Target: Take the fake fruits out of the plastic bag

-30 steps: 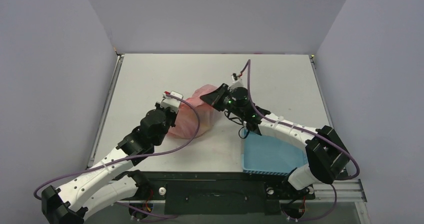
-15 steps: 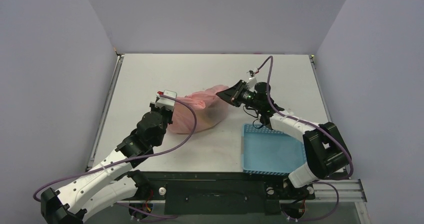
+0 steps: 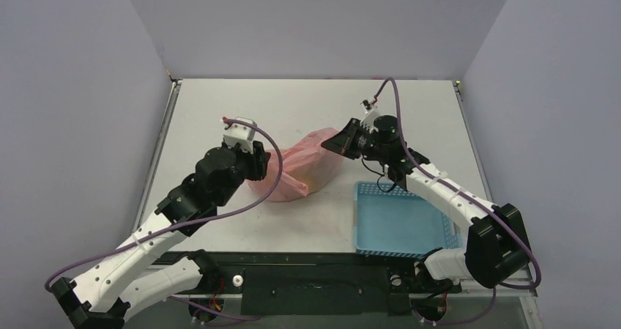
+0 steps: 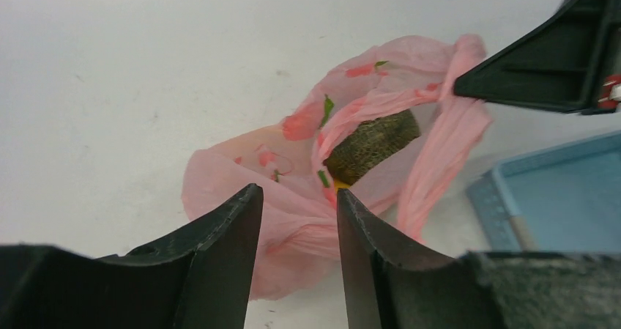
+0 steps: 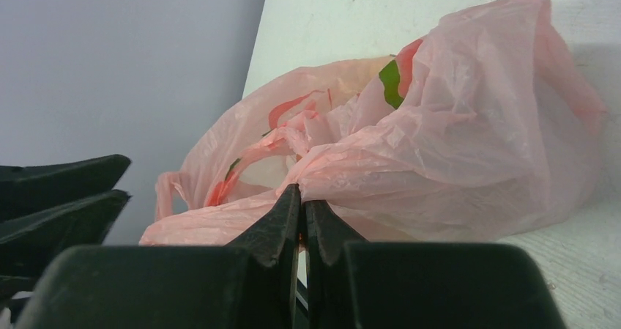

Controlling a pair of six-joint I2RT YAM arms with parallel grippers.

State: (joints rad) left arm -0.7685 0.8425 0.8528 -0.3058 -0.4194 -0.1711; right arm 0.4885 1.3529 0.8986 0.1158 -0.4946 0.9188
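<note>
The right gripper point(image 5: 302, 194) has its jaws pressed together on a bunched fold of the plastic bag point(image 5: 439, 138), with thin pink film pinched between the two tips. Beyond those tips the bag swells into a crinkled, translucent mound printed with red and green, resting on the white table point(image 3: 220, 109). Its loop handles trail off to the left of the fingers in the wrist view. The blue basket point(image 3: 399, 226) lies behind this gripper, on the side toward the arm's base and apart from the bag. The left gripper point(image 4: 296, 197) faces it from the bag's other end. Its jaws are parted to a moderate gap and nothing is caught between them. The pink film seen through the gap lies past the fingertips, and I cannot tell whether they touch it. Ahead of this gripper the bag's mouth sags open, and the netted grey-green melon point(image 4: 373, 146) shows inside it, partly wrapped by a pink fold. A sliver of yellow-orange sits just under the melon, too small to name. Farther ahead, the other gripper's black wedge meets the bag's stretched handle. Off to the right of the left fingers, a corner of the basket shows.
</note>
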